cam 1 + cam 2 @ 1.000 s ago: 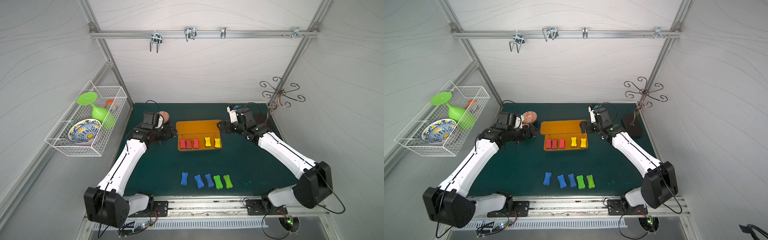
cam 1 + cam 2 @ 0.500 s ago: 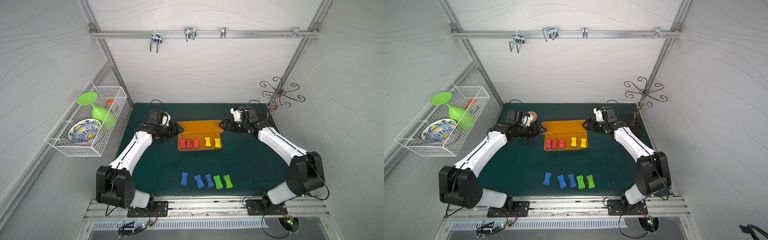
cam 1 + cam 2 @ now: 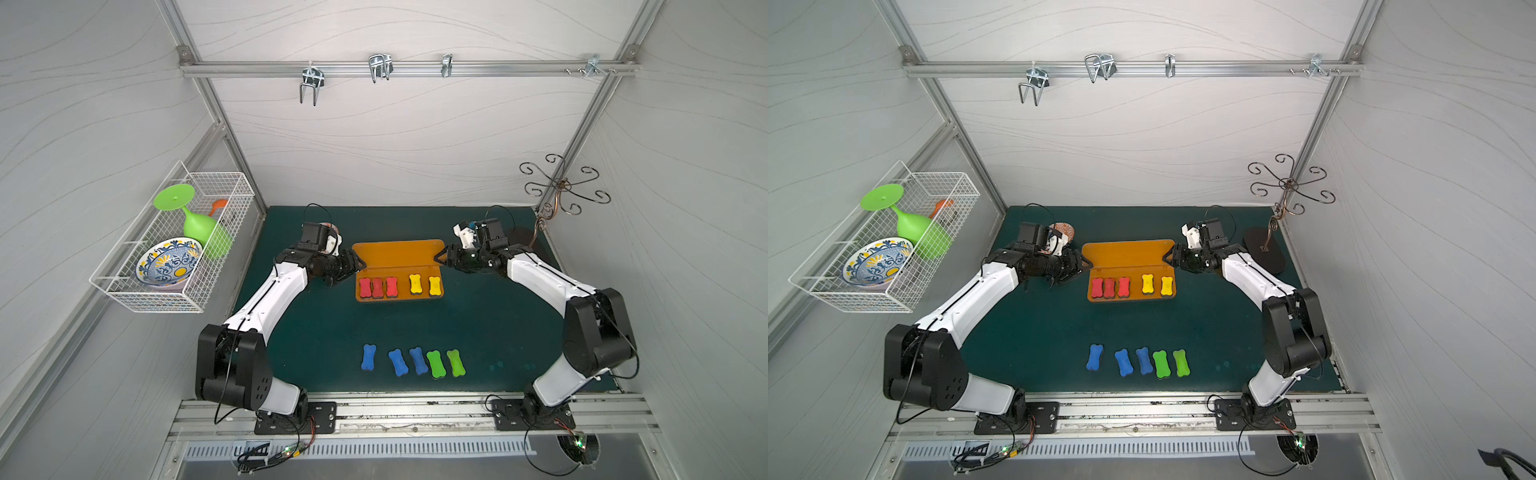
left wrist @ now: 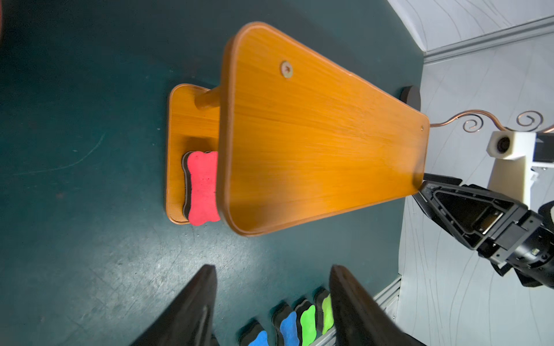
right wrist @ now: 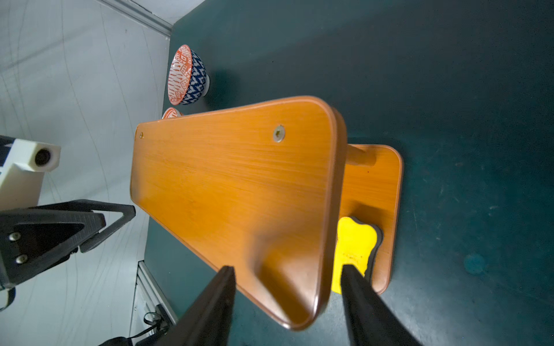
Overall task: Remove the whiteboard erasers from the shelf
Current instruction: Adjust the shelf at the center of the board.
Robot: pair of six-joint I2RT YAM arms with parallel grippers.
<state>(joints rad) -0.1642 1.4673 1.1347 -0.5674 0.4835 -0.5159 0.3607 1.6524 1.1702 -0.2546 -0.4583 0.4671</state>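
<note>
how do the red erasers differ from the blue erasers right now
Place: the red erasers sit on the lower board of the shelf, while the blue erasers lie on the green mat near the front edge.
Spacing: the red erasers are packed close side by side; the blue erasers have wider gaps.
Pose: the red erasers stand parallel; the blue erasers lean at slightly different angles.
Both are sets of three bone-shaped blocks.
</note>
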